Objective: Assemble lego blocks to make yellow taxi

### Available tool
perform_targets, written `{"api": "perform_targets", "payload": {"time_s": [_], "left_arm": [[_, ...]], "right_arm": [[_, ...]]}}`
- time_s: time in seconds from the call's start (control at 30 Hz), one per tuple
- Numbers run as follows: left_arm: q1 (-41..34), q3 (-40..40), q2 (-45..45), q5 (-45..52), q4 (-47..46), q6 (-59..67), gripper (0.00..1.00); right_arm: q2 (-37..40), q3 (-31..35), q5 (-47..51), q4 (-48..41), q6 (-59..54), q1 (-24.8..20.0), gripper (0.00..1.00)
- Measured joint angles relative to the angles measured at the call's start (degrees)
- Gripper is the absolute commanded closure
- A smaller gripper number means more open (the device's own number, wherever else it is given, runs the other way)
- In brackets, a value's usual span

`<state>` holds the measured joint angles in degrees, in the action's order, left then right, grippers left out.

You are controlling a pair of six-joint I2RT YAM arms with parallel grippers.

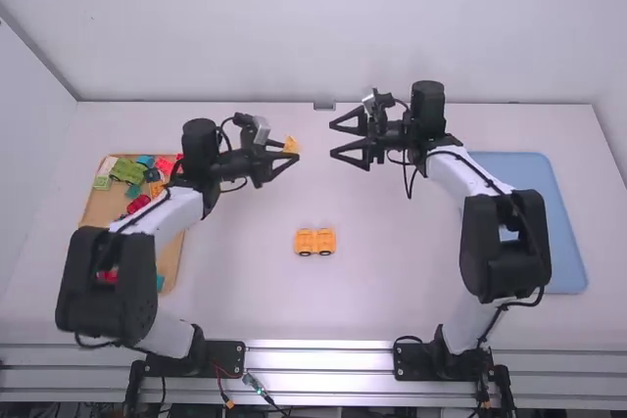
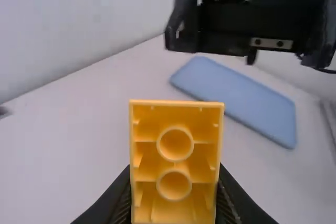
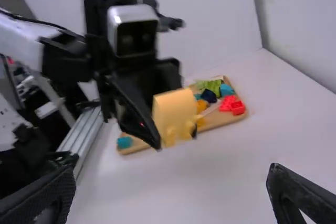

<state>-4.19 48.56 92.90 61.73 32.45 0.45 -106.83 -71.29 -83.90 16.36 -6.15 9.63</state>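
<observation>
Yellow lego block (image 2: 176,111) is sitting clamped in my left pincer (image 2: 175,171), over tabletop (image 1: 392,271), toward far edge; right pincer (image 1: 332,139), fingers apart, is facing it. Wheeled chassis (image 1: 323,240) is lying nearer near edge. Presumably handing over; right is needing alignment, closing.

Your yellow block (image 2: 176,114): aloft in your left gripper (image 1: 292,150) | hollow side shows two round tubes | your orange-yellow wheeled piece (image 1: 314,240): dark wheels, on table (image 1: 382,291)
</observation>
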Motion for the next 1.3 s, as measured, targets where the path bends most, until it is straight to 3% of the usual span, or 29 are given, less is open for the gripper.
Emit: {"api": "perform_targets", "payload": {"time_s": [0.2,0.3,0.47,0.77,1.2,1.3], "left_arm": [[-2.51,-0.09,8.72,6.99,21.53,-10.25,0.82],[-3.63,-0.11,10.29,8.63,27.58,-15.5,0.82],[-4.28,-0.11,10.38,9.81,29.42,-19.61,0.83],[-4.28,-0.11,10.38,10.71,30.97,-21.14,0.85],[-4.33,-0.09,10.38,10.27,33.86,-22.84,0.85],[-4.33,-0.11,10.38,10.29,33.88,-23.19,0.85]], "right_arm": [[0.0,0.0,-0.61,1.05,-0.22,2.51,0.05],[0.0,-0.02,-0.61,1.07,-0.24,3.63,0.08],[0.0,0.0,-0.11,1.07,-0.42,5.05,0.15],[0.0,-0.02,1.36,1.07,-0.94,6.71,0.49],[0.0,-0.02,3.04,1.11,-0.22,6.05,0.7],[0.0,0.0,3.04,1.09,-0.24,5.95,0.7]]}}
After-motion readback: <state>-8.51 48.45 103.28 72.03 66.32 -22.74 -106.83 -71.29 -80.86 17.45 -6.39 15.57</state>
